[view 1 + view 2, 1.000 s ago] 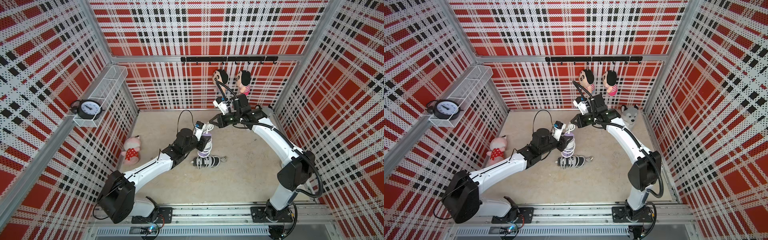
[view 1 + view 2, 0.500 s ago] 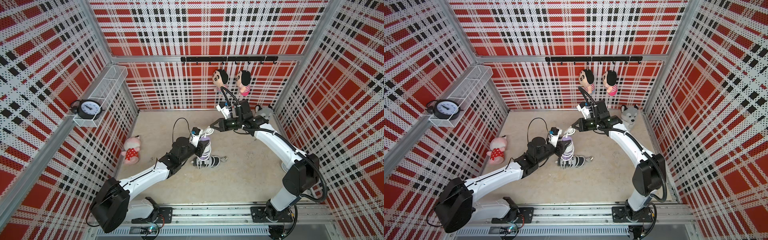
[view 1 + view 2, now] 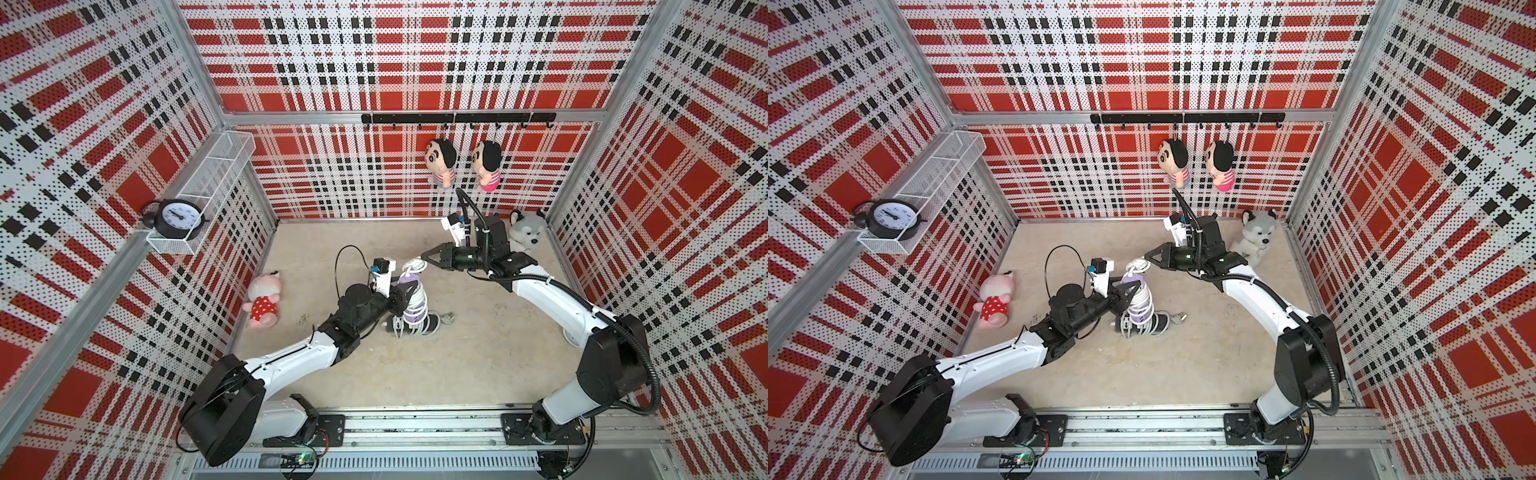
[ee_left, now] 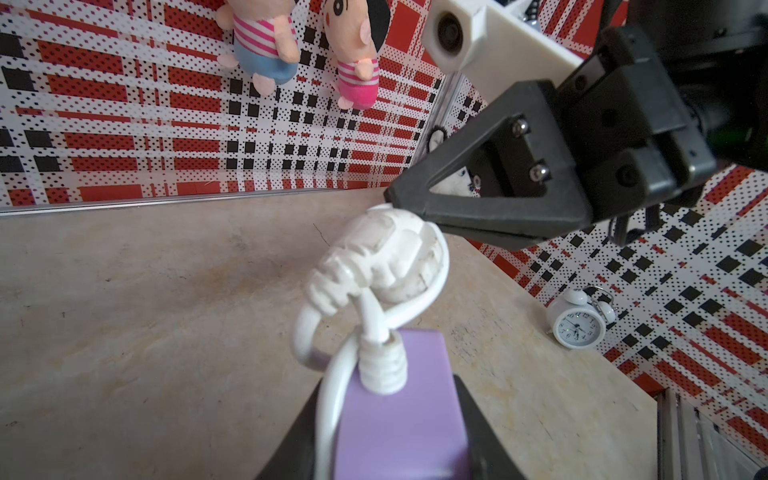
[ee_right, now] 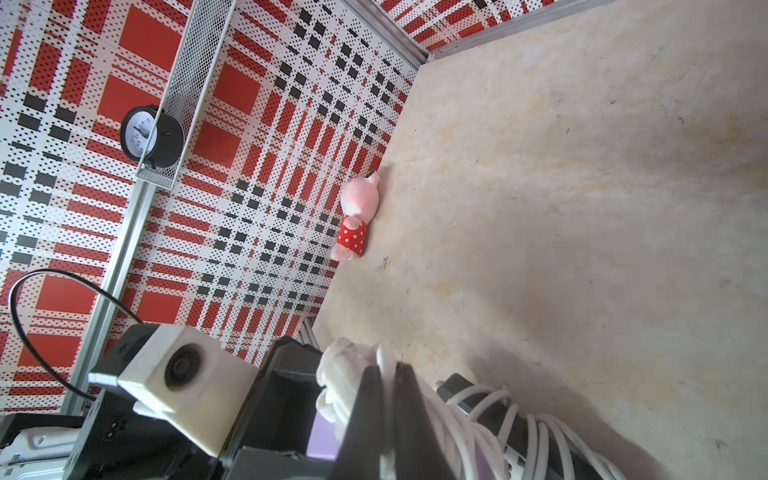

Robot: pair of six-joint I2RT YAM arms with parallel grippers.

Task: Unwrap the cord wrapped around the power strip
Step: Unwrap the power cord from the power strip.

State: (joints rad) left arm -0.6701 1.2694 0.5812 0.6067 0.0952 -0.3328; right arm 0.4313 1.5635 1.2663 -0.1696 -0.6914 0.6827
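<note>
A lilac strip (image 4: 399, 415) is wound in white cord (image 4: 328, 395); walls (image 3: 415, 50) are patterned red-black-white plaid; floor (image 3: 457, 365) seemingly mottled beige.

power strip (image 3: 409, 287) mid-floor | cord (image 3: 420, 298) around it | pig toy (image 3: 264, 301) left | husky toy (image 3: 527, 235) right-rear

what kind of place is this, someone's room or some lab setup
Most likely a staged robot test cell, not a home: a left arm and right arm bolted to a rail, plaid perforated panel walls, and props like hung plush dolls and a clock.
</note>
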